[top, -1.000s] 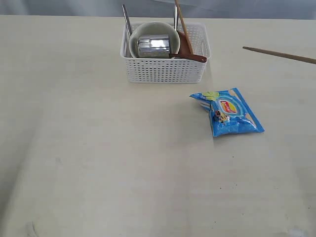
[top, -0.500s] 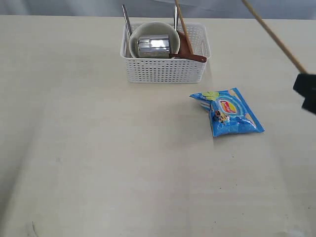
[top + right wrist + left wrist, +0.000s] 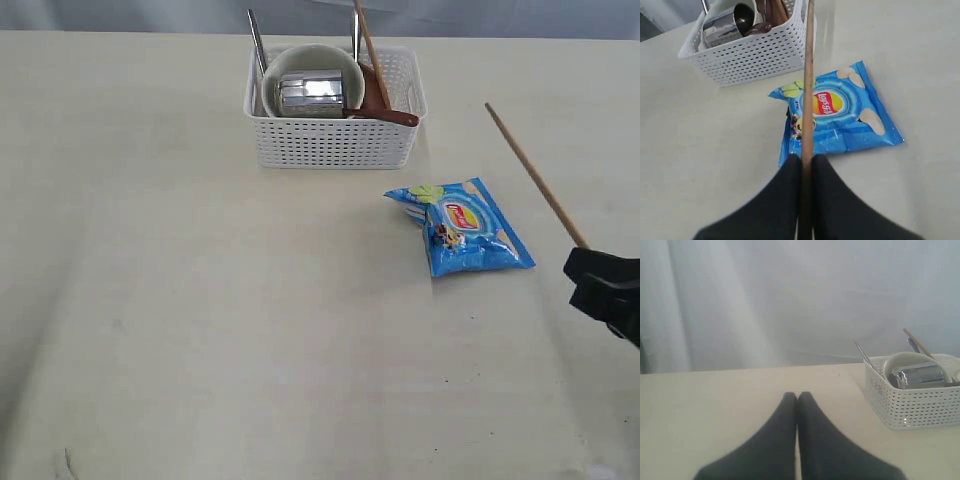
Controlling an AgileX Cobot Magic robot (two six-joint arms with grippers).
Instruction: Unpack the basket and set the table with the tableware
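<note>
The white basket point(image 3: 335, 135) stands at the back of the table point(image 3: 200, 300). It holds the cream bowl point(image 3: 290, 65) with the steel cup point(image 3: 312, 92) lying in it, the knife point(image 3: 257, 40), the fork point(image 3: 355, 38), one chopstick point(image 3: 372, 55) and the wooden spoon point(image 3: 385, 112). My right gripper point(image 3: 585, 268), at the right edge, is shut on the other chopstick point(image 3: 535, 175), which sticks out up and to the left above the table. The right wrist view shows that chopstick point(image 3: 807, 75) pinched in my right gripper point(image 3: 806, 160). My left gripper point(image 3: 797, 397) is shut and empty, left of the basket point(image 3: 912, 400).
A blue chip bag point(image 3: 460, 228) lies flat on the table, front right of the basket and just left of my right gripper. In the right wrist view the chip bag point(image 3: 832, 112) lies under the held chopstick. A pale curtain point(image 3: 790, 300) hangs behind the table.
My right gripper has come down and toward the front along the right edge, carrying the chopstick, which has swung from near level to a steep slant. Nothing in the basket has shifted.
</note>
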